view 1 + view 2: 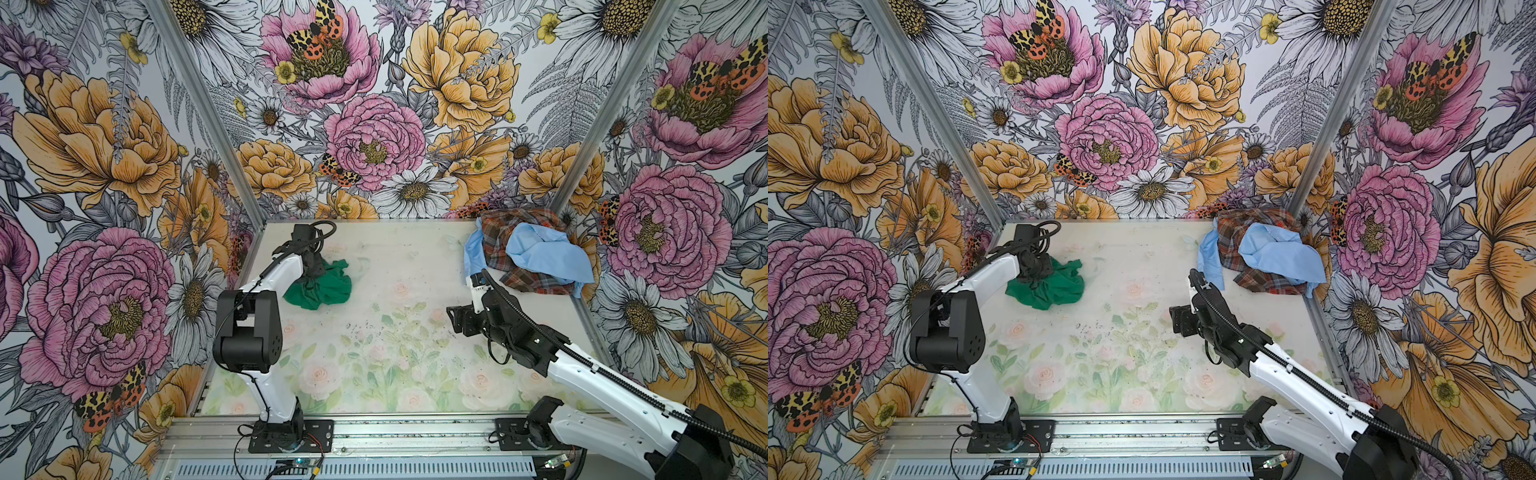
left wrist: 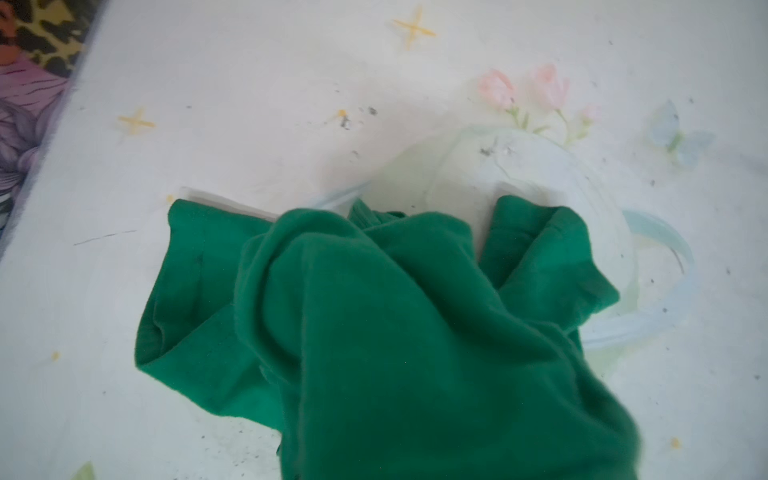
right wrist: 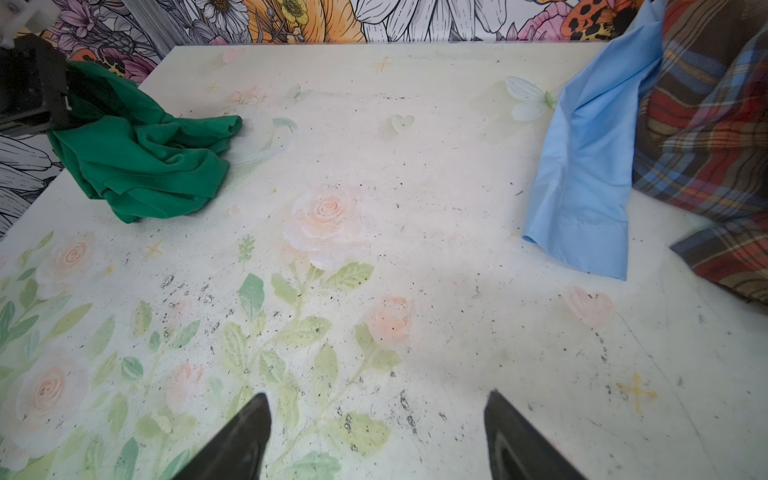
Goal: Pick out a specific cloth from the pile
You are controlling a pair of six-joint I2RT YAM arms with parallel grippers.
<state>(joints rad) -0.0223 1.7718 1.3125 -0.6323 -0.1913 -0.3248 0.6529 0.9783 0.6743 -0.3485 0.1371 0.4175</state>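
Cloth point(image 1: 328, 289), dark green, lies bunched at the far left of the table point(image 1: 395, 257), well apart from the pile point(image 1: 536, 253) in the far right corner. Left gripper point(image 1: 312, 272) is clamped on its upper folds, directly above it; no long axis shows. Right gripper point(image 3: 378, 399) stands wide and empty, nearer the pile. Left wrist view hides the jaws behind fabric; right wrist view shows the lower folds resting on the table.

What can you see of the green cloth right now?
The green cloth is plain, solid dark green, soft fabric, crumpled into loose folds. The left gripper is shut on its bunched top, while its lower folds rest on the table, at the left side, well apart from the pile.
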